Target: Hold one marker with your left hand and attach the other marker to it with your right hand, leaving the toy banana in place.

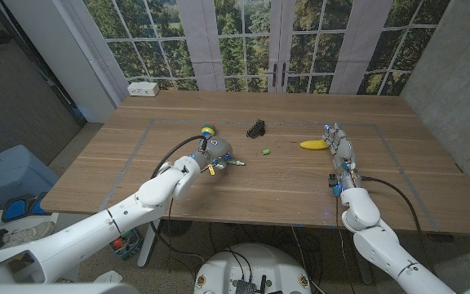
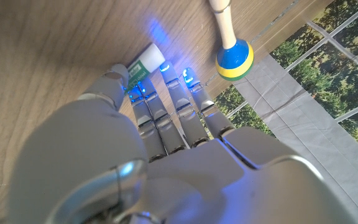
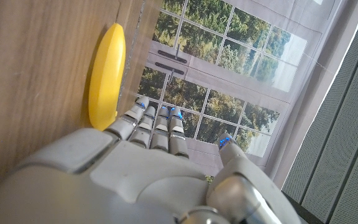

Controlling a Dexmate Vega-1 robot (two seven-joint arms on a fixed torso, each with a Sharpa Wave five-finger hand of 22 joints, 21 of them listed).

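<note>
Left hand (image 1: pixel 216 154): centre-left of the head view, low on the counter (image 1: pixel 178 184), fingers wrapped round a marker with a green and white barrel (image 2: pixel 143 65); in the wrist view that barrel pokes out past the fingertips (image 2: pixel 166 74).
Wooden stick (image 2: pixel 224 22): just beside those fingers, its blue, yellow and green striped knob (image 1: pixel 208 130) at the hand's upper edge in the head view.
Black item (image 1: pixel 256 127): above centre; too small to identify.
Green piece (image 1: pixel 265 150): small, lying alone near the middle.
Toy banana (image 1: pixel 312 144): right of centre, flat on the wood.
Right hand (image 1: pixel 340 149): just beside the banana, fingers extended and apart, holding nothing.
</note>
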